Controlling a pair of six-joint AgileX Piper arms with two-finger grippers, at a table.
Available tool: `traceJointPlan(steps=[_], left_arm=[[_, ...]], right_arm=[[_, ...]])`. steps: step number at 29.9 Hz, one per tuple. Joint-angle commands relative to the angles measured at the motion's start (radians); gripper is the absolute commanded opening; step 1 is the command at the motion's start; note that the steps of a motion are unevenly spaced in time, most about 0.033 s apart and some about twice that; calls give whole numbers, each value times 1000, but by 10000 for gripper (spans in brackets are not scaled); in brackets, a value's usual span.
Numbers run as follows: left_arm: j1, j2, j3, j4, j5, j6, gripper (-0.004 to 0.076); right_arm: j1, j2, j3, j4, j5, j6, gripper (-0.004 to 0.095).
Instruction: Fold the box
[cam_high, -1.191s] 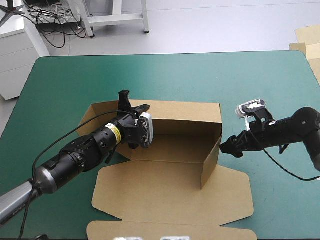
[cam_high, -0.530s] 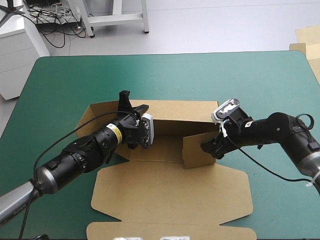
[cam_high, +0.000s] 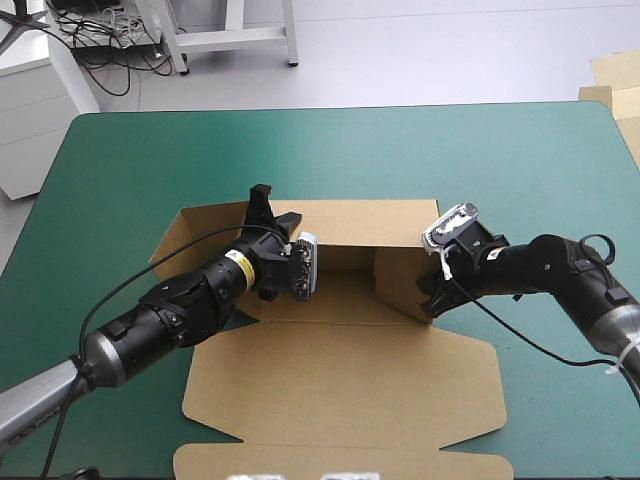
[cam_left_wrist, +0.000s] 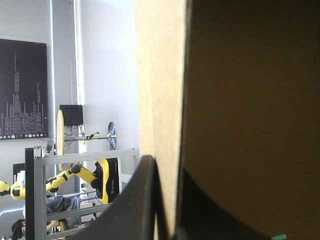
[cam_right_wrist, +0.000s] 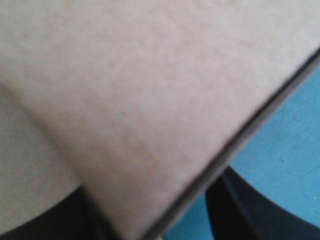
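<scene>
Your box lies mid-table on the teal-green cover, lid flat and back wall raised. The left gripper pinches that wall's top edge. The right gripper has its jaws apart at the side flap (its edge runs between them). The board seems light but stiff, so hold near the creases.

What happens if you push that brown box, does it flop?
The box is probably stiff: its back wall stands upright, pinched only by the left hand. It likely bends just at creases, like the side flap by the right hand. Thin board, so probably light.
</scene>
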Motion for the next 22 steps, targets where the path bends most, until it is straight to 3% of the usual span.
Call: traceJointPlan(steps=[1,3,10,13,15,19,22], left_arm=[[-27,15,6,-65,-32,-38,-10],[-27,15,6,-68,-36,-38,-10],[-27,15,6,-68,-59,-76,-8],[-27,15,6,-63,-86,-76,39],[-27,15,6,-63,-100,-80,125],[-27,15,6,-63,-114,-123,429],[-27,11,-8,-63,-115,-168,582]], right_arm=[[0,-19,-24,59,-10,-5,112],[0,-19,-24,90,2,-5,-8],[0,-17,-24,124,-10,-12,-16],[0,-17,-24,122,-10,-12,-16],[0,-17,-24,118,-10,-12,-16],[0,-17,-24,118,-38,1,-16],[0,-17,-24,118,-68,7,-16]])
